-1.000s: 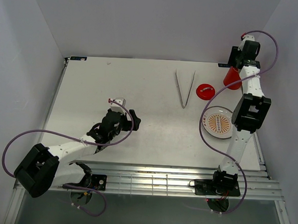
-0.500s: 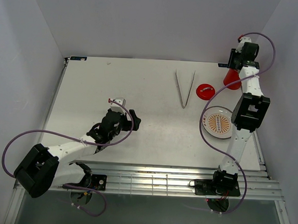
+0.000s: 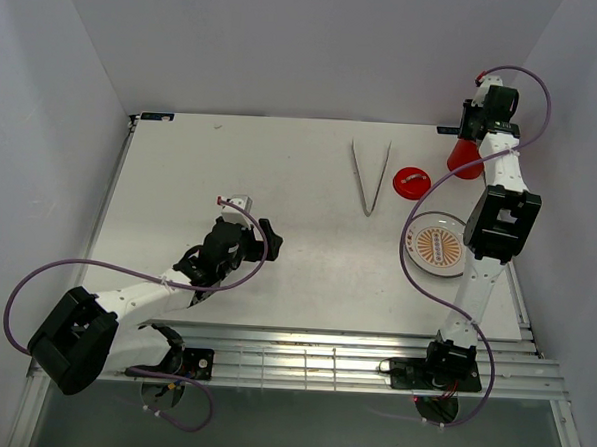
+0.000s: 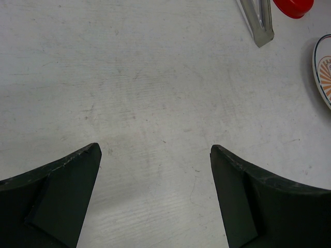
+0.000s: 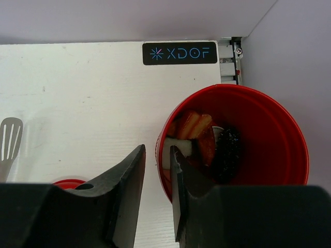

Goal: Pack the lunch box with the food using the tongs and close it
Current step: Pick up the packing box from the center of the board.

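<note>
Table (image 3: 232, 160): white, matte.
left gripper (image 4: 155, 151): 9 o'clock of table centre, low over the surface; jaws spread wide, only bare table between them.
tongs (image 3: 369, 177): flat at 1 o'clock of centre, joined end toward the near edge.
lid (image 3: 412, 181): 3 o'clock of tongs, just beside them, lying flat.
plate (image 3: 411, 247): 5 o'clock of lid, partly under right arm.
lunch box (image 3: 462, 154): upright, far right corner, 1 o'clock of lid.
food (image 5: 199, 135): reddish strips, pale and dark bits, inside lunch box.
right gripper (image 5: 156, 155): jaws narrow, straddling lunch box wall; pinching or not, cannot tell.
</note>
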Controlling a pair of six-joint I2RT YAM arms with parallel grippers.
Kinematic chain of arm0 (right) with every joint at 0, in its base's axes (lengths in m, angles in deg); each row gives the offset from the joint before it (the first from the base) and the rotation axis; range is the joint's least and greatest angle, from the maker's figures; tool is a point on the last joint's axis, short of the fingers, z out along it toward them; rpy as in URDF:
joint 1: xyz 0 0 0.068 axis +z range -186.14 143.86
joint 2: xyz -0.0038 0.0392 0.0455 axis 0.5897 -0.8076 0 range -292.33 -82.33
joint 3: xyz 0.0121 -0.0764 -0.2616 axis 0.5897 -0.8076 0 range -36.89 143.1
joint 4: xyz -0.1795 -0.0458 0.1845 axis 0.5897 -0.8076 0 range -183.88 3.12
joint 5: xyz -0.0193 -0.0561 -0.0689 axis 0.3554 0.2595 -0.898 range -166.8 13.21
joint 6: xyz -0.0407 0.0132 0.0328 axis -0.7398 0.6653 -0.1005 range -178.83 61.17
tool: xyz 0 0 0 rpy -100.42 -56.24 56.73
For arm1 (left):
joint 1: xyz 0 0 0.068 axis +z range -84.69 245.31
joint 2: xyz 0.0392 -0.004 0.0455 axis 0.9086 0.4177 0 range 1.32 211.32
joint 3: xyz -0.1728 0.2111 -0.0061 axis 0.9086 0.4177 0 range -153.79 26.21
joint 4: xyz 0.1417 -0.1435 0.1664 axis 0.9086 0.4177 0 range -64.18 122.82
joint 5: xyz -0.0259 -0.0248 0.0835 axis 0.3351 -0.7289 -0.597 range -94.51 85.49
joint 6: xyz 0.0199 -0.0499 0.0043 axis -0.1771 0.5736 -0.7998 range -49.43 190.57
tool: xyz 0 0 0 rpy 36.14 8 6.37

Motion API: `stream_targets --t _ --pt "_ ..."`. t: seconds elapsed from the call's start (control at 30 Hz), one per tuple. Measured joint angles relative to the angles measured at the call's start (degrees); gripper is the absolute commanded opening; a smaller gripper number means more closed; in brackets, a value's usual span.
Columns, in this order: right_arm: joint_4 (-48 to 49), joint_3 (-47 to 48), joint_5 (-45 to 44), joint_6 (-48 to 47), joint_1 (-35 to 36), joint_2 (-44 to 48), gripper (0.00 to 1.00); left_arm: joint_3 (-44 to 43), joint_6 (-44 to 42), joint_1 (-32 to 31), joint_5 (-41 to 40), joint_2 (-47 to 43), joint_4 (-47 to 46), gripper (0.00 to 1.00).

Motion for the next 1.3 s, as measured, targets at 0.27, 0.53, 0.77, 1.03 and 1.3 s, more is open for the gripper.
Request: stream_targets --t 0.27,0.53,0.77,1.03,1.3 --pt "-0.1 0.0 -0.2 -0.3 0.0 -0.1 0.31 0.0 0.0 0.0 -0.4 0.0 0.0 0.97" --pt "0.0 0.0 -0.7 -0.5 0.0 -0.2 0.19 0.0 0.0 0.0 -0.4 -0.1 0.0 0.97" --pt "0.5 -0.2 -1.5 -0.3 0.0 -0.2 0.08 0.0 0.0 0.0 -0.4 -0.2 0.0 0.97" --pt "4.3 -10.6 -7.4 -3.2 2.7 6.2 0.08 0.0 0.0 0.0 -0.3 -0.5 0.0 0.97" --pt "1.4 -18.2 -11.7 -5.2 9.4 14.8 0.08 0.0 0.0 0.0 -0.4 -1.0 0.0 0.97"
